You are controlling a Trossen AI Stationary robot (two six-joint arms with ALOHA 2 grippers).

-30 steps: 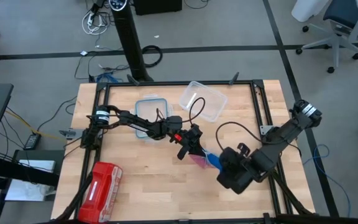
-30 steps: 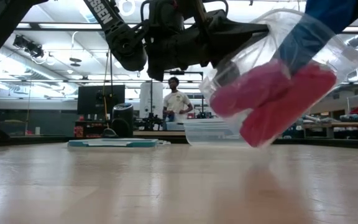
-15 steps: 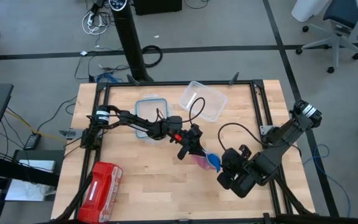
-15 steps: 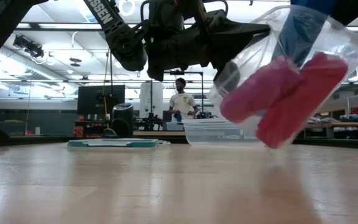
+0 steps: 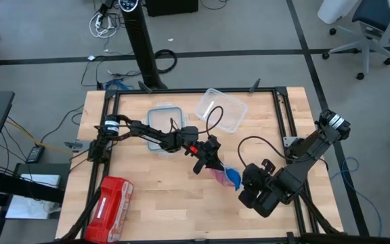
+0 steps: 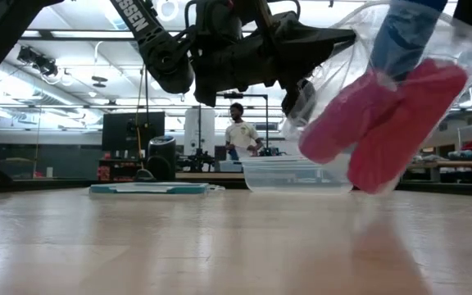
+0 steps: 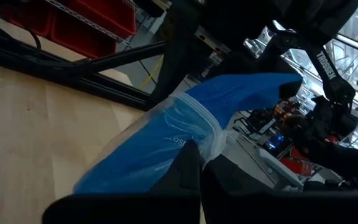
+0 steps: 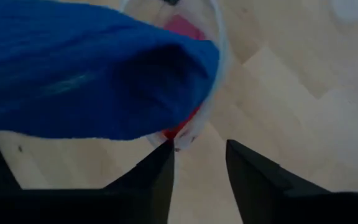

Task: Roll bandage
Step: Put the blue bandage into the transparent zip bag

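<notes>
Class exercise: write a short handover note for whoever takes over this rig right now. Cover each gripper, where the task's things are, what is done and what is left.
Left gripper: shut on the rim of the clear bag, holding it above the table.
Right gripper: open, next to the bag's mouth.
The blue bandage sticks out of the bag; the red-pink rolls sit at its bottom.
Done: bag lifted.
Left: draw the bandage out and roll it.

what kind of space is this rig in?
Likely a robotics lab or workshop. The wooden table stands on a grey floor strewn with cables, an office chair sits close by, and the low view shows monitors and workbenches behind.
</notes>
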